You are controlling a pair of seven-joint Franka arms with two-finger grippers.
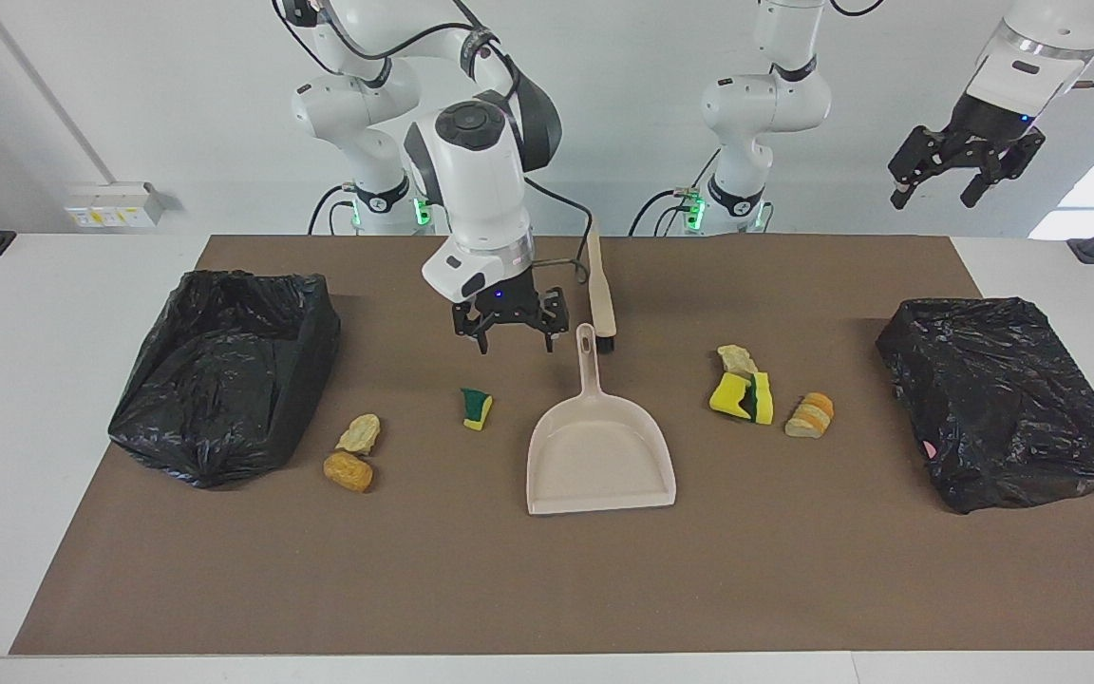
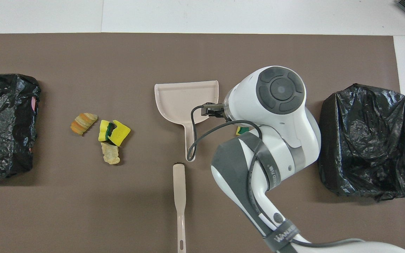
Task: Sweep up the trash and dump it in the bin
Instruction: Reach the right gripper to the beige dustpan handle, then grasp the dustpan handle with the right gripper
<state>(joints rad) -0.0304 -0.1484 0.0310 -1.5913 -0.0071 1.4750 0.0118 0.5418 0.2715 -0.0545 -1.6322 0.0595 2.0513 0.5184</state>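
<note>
Above the mat, between a lone sponge scrap [image 1: 477, 408] and the dustpan handle [image 1: 587, 356], the right gripper [image 1: 513, 344] hangs empty with its fingers spread wide. The left gripper [image 1: 967, 176] waits high over the left arm's end of the table, also spread and empty.

The trash lies in two groups. Toward the right arm's end are that sponge scrap, a pale wad [image 1: 359, 433] and an orange lump [image 1: 348, 471], close to the open bin [image 1: 224, 370]. Toward the left arm's end, sponge pieces [image 1: 743, 396], a second wad [image 1: 737, 358] and a bread lump [image 1: 811, 415] sit together, well apart from the other bin [image 1: 1003, 399].

The step in hand looks like picking up a tool: the dustpan [image 1: 600, 446] or the brush [image 1: 600, 285], whose bristle end lies just beside the tip of the pan's handle. To do it well, the gripper should line its fingers across the chosen handle, come straight down, and close around mid-handle, not the tip. The two tools nearly touch, so a sloppy descent could knock one while seizing the other.
</note>
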